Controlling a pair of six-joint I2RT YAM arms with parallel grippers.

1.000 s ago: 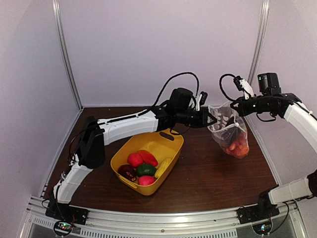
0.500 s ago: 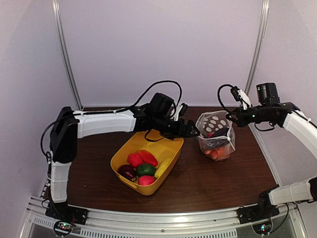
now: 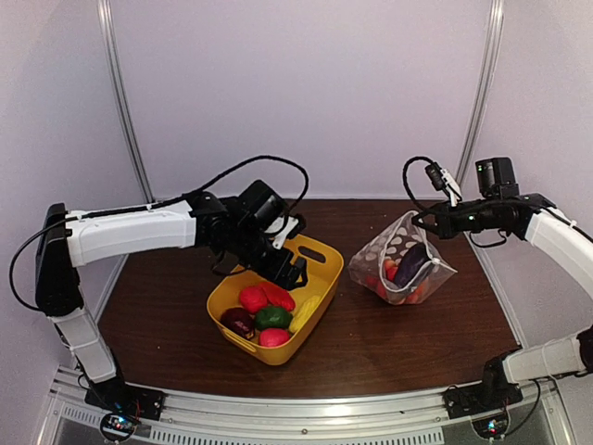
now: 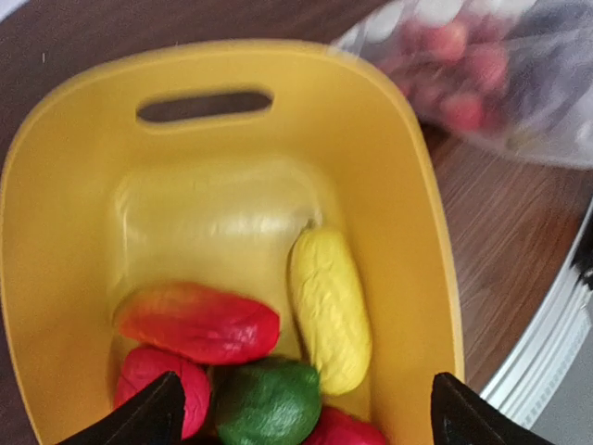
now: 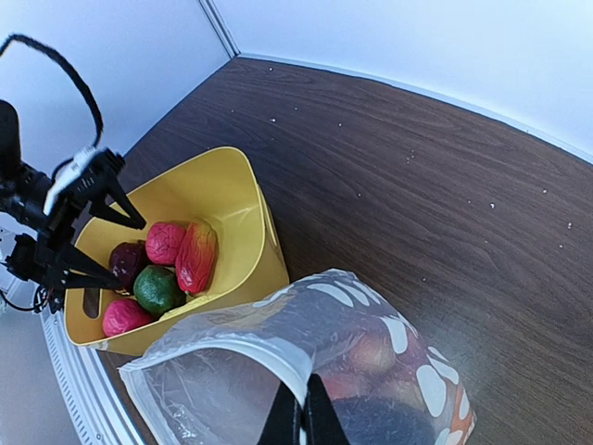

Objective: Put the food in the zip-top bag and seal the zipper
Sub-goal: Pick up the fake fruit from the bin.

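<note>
Left claw (image 3: 296,274) hangs with fingers spread wide and nothing between them, over the far end of a yellow tub (image 4: 232,213) near the middle of the worktop (image 3: 371,343). Crowded at the tub's near end lie the food pieces not yet packed: a yellow piece (image 4: 329,306), a green piece (image 4: 269,403), a long red-orange piece (image 4: 199,324), a red piece (image 3: 252,298), a second red piece (image 3: 273,336) and a dark purple piece (image 3: 238,320).

To the right and a little farther back, the dotted clear bag (image 3: 400,252) slumps on the worktop, mouth upward, with red fruit and a dark item showing through its side. Farthest back, the right claw (image 3: 435,222) is pinched tight on the bag's mouth edge and holds it up. The zipper (image 5: 232,345) is unsealed.

Loading looks partly done. The next move likely calls for the left claw to drop onto one piece, perhaps the yellow one lying freest, close on it and carry it to the bag, whose mouth must be kept agape.

The bag's contents cannot be counted. The bag is blurred in the left wrist view, and the left claw's fingers are cut off at the frame's bottom edge.
</note>
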